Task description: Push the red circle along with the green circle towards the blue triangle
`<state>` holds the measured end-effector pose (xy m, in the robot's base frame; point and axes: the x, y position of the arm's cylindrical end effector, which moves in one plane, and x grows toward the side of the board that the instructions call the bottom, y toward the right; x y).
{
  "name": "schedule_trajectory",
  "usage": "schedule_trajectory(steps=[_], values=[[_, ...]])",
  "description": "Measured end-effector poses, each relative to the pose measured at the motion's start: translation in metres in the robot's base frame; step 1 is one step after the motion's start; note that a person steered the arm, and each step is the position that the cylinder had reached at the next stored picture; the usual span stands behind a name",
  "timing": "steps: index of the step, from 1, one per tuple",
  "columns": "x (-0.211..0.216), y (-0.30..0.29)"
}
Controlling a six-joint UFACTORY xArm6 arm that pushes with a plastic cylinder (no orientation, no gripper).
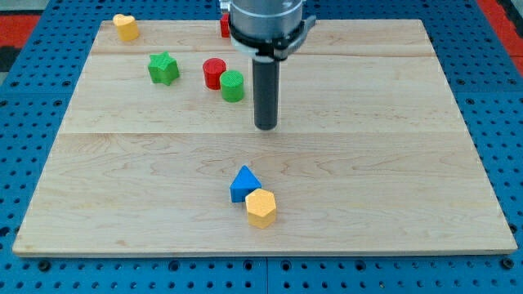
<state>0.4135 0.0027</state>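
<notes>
Seemingly in approach, my jawless tip (pixel 265 126) stands right of the touching red circle (pixel 214 73) and green circle (pixel 232 85), well above the blue triangle (pixel 243 183), so it must next circle above that pair.

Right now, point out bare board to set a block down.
Bare: the view's right side, right of my tip, and the bottom left, left of the blue triangle. Crowded: top left, where red circle and green circle touch near the green star.

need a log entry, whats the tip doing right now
My tip: no pincer, holding nothing, touching no block; sits right of and below the green circle.
</notes>
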Motion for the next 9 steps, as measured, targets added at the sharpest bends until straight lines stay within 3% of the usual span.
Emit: schedule_trajectory(steps=[3, 6, 9], values=[[-0.108, 0.000], [-0.128, -0.097], [-0.114, -0.106]])
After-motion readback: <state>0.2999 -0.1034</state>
